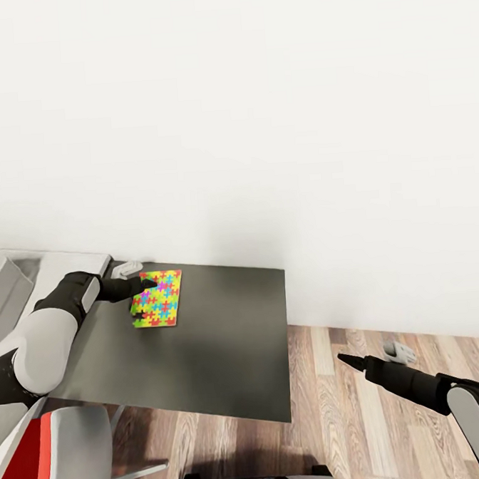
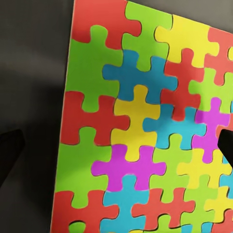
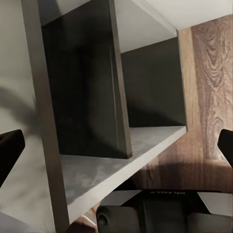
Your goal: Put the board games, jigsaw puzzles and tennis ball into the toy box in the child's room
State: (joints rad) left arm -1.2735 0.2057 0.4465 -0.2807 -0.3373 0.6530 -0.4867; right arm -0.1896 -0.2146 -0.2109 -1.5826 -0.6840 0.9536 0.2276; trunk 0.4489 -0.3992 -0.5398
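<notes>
One jigsaw puzzle (image 1: 160, 298), a thin board printed with bright interlocking pieces, lies flat on the dark grey wing of the table (image 1: 225, 340) near the wall. My left gripper (image 1: 146, 301) hovers open right over it, one finger at each side. Seen close in the left wrist view, the jigsaw puzzle (image 2: 141, 126) sits under the open left gripper (image 2: 116, 145), with nothing gripped. A pale grey toy box (image 1: 6, 290) is cut off at the far left on the lighter table top. Out over the floor, my right gripper (image 1: 346, 359) is open and empty, as the right wrist view (image 3: 116, 145) also shows.
A red-and-white chair (image 1: 48, 460) stands at the lower left beside the table. A small grey part of each of my arms shows at the wrist. Grey desk panels (image 3: 82, 97) face the right gripper.
</notes>
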